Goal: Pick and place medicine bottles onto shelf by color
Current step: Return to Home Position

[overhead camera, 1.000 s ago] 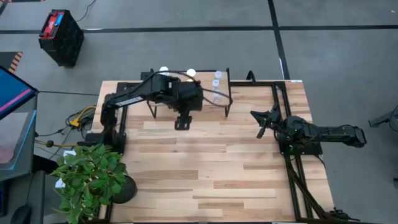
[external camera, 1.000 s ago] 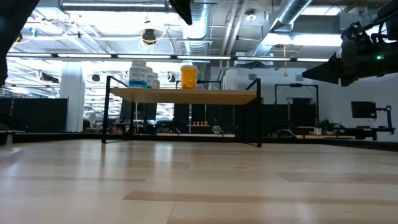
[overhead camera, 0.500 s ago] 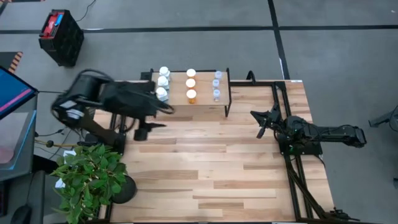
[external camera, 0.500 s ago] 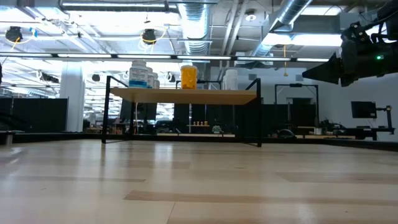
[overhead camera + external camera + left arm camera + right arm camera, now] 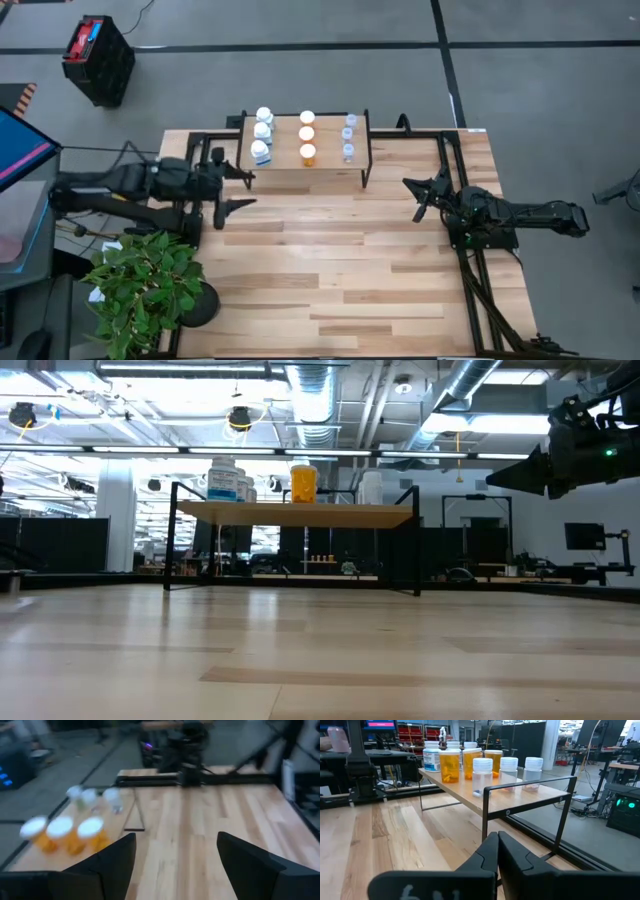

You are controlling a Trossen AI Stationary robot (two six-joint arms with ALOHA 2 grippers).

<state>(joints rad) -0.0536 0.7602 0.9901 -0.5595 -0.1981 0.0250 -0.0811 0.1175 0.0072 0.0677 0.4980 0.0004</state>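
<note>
The shelf (image 5: 328, 158) stands at the table's far edge on thin black legs. Nine bottles stand upright on it in three rows: white (image 5: 262, 135) at the left, orange (image 5: 307, 136) in the middle, clear (image 5: 349, 137) at the right. They also show in the low view (image 5: 303, 483) and the right wrist view (image 5: 482, 770). My left gripper (image 5: 238, 191) is open and empty, high above the table, left of the shelf's near left corner. My right gripper (image 5: 420, 197) is shut and empty at the table's right, pointing at the shelf (image 5: 520, 795).
A potted plant (image 5: 150, 290) stands at the table's near left corner. A black frame (image 5: 470, 270) runs along the table's right side under the right arm. Bare tabletop (image 5: 340, 270) lies on the near side of the shelf.
My left arm has drawn back from over the shelf toward the table's left edge and stayed up high. Its gripper now lies left of the shelf. The bottles that the arm covered show again, standing on the shelf.
</note>
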